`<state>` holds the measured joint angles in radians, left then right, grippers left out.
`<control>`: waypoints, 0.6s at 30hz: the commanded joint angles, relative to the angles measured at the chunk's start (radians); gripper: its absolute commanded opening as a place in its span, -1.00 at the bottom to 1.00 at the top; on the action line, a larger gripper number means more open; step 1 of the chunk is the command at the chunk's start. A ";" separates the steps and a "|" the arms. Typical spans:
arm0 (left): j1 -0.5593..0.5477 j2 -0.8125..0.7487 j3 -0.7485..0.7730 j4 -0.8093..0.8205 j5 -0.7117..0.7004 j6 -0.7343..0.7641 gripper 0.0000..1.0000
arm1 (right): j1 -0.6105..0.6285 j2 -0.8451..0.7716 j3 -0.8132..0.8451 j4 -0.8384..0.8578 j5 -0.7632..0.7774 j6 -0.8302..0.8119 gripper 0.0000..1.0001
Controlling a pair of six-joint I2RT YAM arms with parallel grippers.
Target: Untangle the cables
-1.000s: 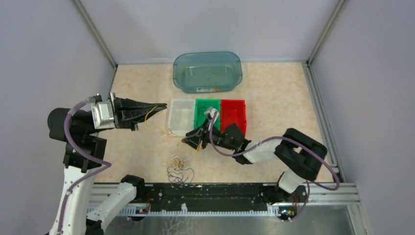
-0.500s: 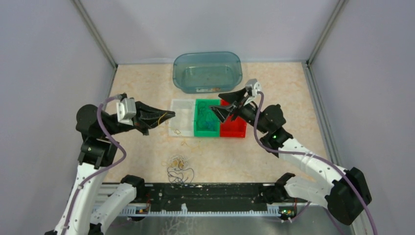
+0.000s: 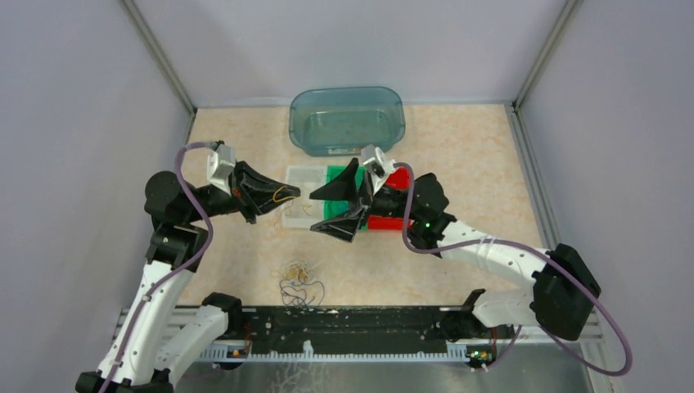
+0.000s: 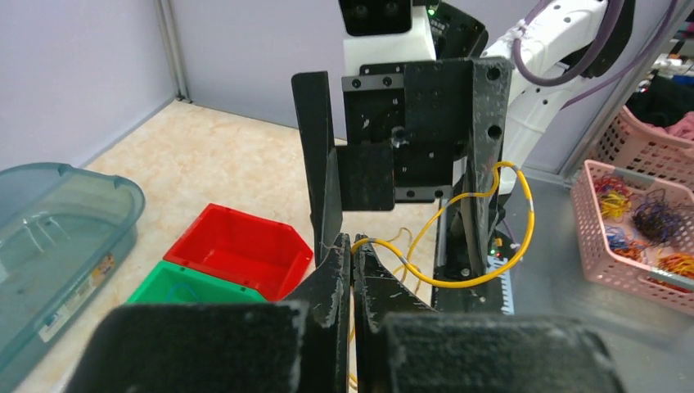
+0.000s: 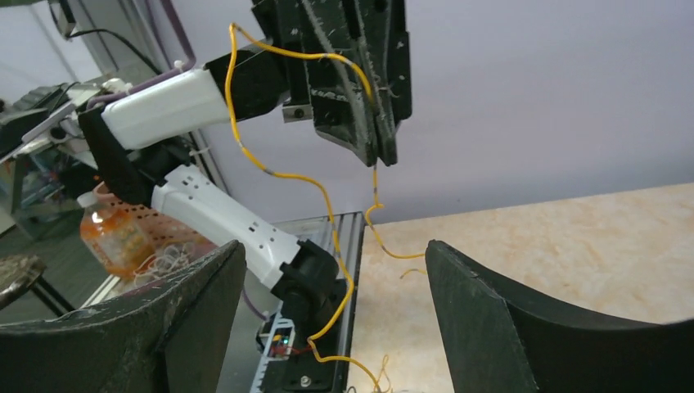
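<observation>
Teal tub (image 3: pixel 347 119), white bin (image 3: pixel 298 185), green bin (image 3: pixel 337 173), red bin (image 3: pixel 399 178) on beige worktop (image 3: pixel 458 164). Left end effector (image 3: pixel 289 196) pinches yellow cable (image 4: pixel 491 246); right end effector (image 3: pixel 331 210) spread apart.

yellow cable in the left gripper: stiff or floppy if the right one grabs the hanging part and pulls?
Probably floppy: the yellow cable droops from the left gripper in loose loops and kinks rather than holding a line. It looks thin and light, so it would likely swing when nudged. The right gripper is open just short of the dangling stretch; a thin strand may slip unless pinched firmly.
</observation>
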<state>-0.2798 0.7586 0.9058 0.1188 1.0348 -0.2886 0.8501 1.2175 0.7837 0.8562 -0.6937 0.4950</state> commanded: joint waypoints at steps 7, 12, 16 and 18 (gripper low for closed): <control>-0.006 -0.003 -0.011 0.090 0.014 -0.149 -1.00 | 0.078 0.166 0.116 0.287 -0.009 0.122 0.57; -0.006 0.002 -0.014 0.108 0.020 -0.162 -1.00 | 0.107 0.258 0.160 0.375 -0.007 0.194 0.37; -0.005 0.003 -0.016 0.124 0.023 -0.191 -1.00 | 0.121 0.296 0.170 0.413 0.003 0.230 0.06; -0.006 0.001 -0.015 0.127 0.024 -0.201 -1.00 | 0.121 0.304 0.167 0.442 0.012 0.249 -0.17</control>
<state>-0.2798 0.7639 0.8986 0.2054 1.0439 -0.4458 0.9604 1.5120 0.9035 1.1595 -0.6998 0.6861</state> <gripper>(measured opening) 0.007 0.508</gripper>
